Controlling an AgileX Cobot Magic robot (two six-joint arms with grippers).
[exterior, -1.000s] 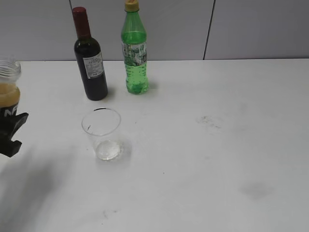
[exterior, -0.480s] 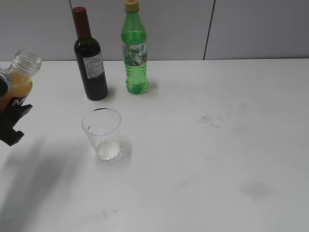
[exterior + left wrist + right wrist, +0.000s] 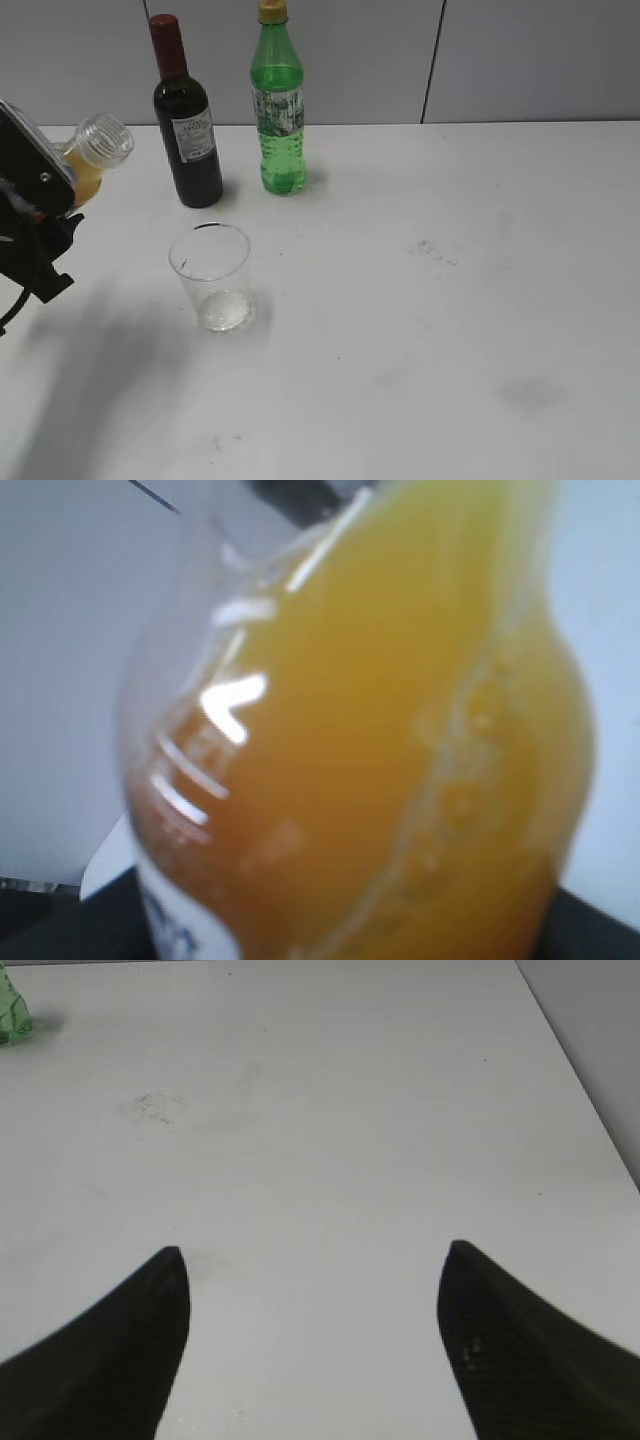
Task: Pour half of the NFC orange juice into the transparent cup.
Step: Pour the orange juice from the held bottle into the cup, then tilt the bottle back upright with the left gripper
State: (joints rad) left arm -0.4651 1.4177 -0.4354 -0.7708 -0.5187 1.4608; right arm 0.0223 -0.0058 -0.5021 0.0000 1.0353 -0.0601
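My left gripper is shut on the NFC orange juice bottle at the left edge of the exterior view. The capless bottle is lifted and tilted, its open neck pointing right and up, left of and above the transparent cup. The cup stands upright and empty on the white table. In the left wrist view the bottle fills the frame, blurred orange, and hides the jaws. My right gripper is open and empty over bare table; it is out of the exterior view.
A dark wine bottle with a red cap and a green soda bottle with a yellow cap stand at the back, behind the cup. The green bottle's base shows in the right wrist view. A grey wall runs behind the table.
My left gripper has carried the juice bottle right and upward and tipped it from upright to a strong tilt toward the cup. The cup and the other bottles have not moved.
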